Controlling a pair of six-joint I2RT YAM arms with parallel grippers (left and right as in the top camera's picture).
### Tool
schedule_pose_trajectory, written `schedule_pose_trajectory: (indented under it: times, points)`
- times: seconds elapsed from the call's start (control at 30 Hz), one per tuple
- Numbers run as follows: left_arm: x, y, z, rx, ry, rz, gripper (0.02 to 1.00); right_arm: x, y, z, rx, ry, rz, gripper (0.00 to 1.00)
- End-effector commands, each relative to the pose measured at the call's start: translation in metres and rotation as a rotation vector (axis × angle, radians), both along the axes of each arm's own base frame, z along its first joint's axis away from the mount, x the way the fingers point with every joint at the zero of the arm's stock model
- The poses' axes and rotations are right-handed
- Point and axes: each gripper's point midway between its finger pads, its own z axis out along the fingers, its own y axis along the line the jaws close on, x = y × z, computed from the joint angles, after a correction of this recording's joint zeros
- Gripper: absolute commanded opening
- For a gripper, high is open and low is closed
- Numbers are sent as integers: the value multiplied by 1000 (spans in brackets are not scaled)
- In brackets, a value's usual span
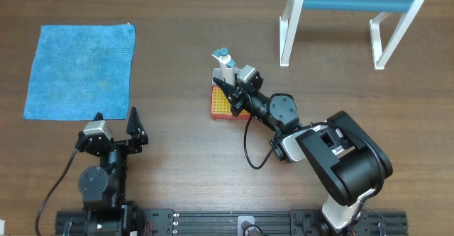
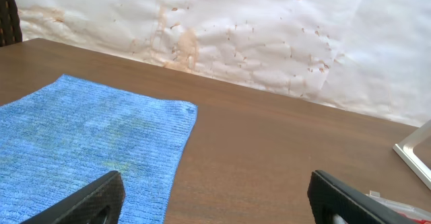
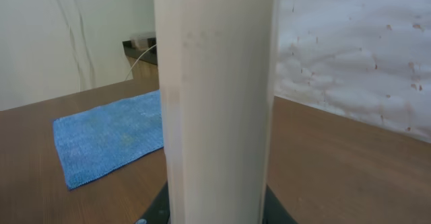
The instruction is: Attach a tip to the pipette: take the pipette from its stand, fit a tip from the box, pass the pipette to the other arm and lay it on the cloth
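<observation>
One pipette (image 1: 225, 60) is gripped by the right tool (image 1: 228, 82), its lower end hidden; the left tool (image 1: 115, 118) is spread wide.

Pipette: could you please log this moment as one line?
right pincer: shut on pipette, upright by tip box | left pincer: open, near cloth

Overhead, two wrist cameras; shared cloth (image 1: 79, 71)
</observation>
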Motion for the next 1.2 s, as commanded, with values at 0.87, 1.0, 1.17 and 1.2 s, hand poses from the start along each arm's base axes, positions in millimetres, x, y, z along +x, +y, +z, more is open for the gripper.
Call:
schedule_pose_trajectory:
  times: [0.87,1.0,1.17,1.2]
  points:
    - [0,3,-1,-4,3,16,879,-13,-7,-56,-91,112,20,77]
    - [0,3,-1,-4,3,16,879,-21,-12,-74,-125,173,20,80]
    - [0,3,-1,-4,3,16,879,-17,-9,-43,-79,76,21,82]
    - [0,3,-1,-4,3,16,882,-15,-8,-30,-62,44,19,80]
